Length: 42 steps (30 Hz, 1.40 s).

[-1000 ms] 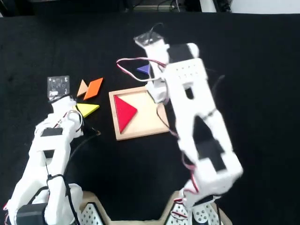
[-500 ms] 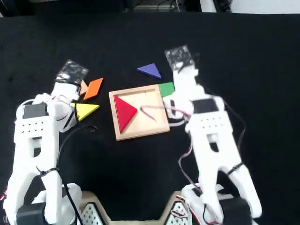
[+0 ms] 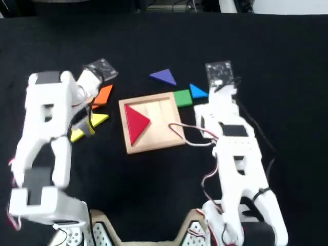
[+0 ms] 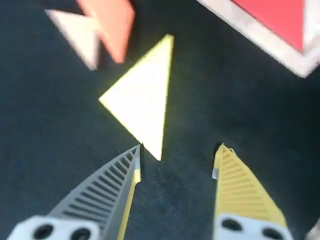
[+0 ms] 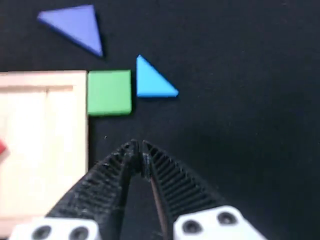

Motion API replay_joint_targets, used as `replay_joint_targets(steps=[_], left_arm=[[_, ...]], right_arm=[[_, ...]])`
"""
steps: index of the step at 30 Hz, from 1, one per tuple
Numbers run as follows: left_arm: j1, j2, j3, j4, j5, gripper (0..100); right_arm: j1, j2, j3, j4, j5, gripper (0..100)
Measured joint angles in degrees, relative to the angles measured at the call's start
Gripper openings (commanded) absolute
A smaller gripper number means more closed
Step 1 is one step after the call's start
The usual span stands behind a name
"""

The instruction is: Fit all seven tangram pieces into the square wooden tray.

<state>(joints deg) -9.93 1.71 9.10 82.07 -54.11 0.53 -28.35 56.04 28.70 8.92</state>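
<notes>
**Left arm lined up on yellow triangle, one piece of seven seated**

Step in hand: picking the next piece. The left gripper (image 4: 180, 150) has its jaws spread wide and empty, low over the table (image 3: 287, 51). The nearest corner of the yellow triangle (image 4: 142, 97) lies just inside the grey jaw tip, between the jaws. The right gripper (image 5: 138, 147) is closed on nothing and sits beside the tray's right edge, near the green square (image 5: 109, 92).

The tray (image 3: 163, 115) is mid-table, pale wood with a raised rim, slightly rotated. The red triangle (image 3: 135, 122) lies flat against the tray's left side; the rest of the floor is bare.

Six pieces are loose:
- Left of the tray: the yellow triangle, the orange parallelogram (image 3: 103, 95) and a pale triangle (image 4: 75, 30) touching it.
- Toward the table's far edge: the purple triangle (image 5: 75, 25).
- At the tray's far right corner: the green square, with the blue triangle (image 5: 152, 82) just beside it.

All pieces are flat and thin.

Next move, as a judgement: shift the left gripper so both jaws straddle the yellow piece, drop, then close. The thin edge could slip.
</notes>
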Motion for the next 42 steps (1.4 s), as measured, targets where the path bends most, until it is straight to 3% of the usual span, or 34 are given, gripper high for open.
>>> replay_joint_targets(steps=[4, 7, 17, 31, 42], left_arm=[[0.18, 10.99, -7.30, 1.49, -5.45, 25], [-0.35, 15.03, -10.55, -1.76, -6.33, 29], [-2.55, 22.86, -12.22, -6.86, -14.59, 32], [-3.78, 24.97, -17.23, -7.30, -16.09, 32], [-4.22, 36.31, -26.37, -8.79, -17.58, 32]], right_arm=[[0.09, 5.10, 0.00, -0.79, 0.00, 1.2], [0.09, 10.11, -1.14, -0.79, 0.79, 1.2], [0.09, 26.37, -15.38, 5.54, 0.97, 1.2], [0.09, 27.78, -17.32, 7.74, 0.97, 1.2], [0.09, 27.78, -17.32, 7.74, 2.90, 1.2]])
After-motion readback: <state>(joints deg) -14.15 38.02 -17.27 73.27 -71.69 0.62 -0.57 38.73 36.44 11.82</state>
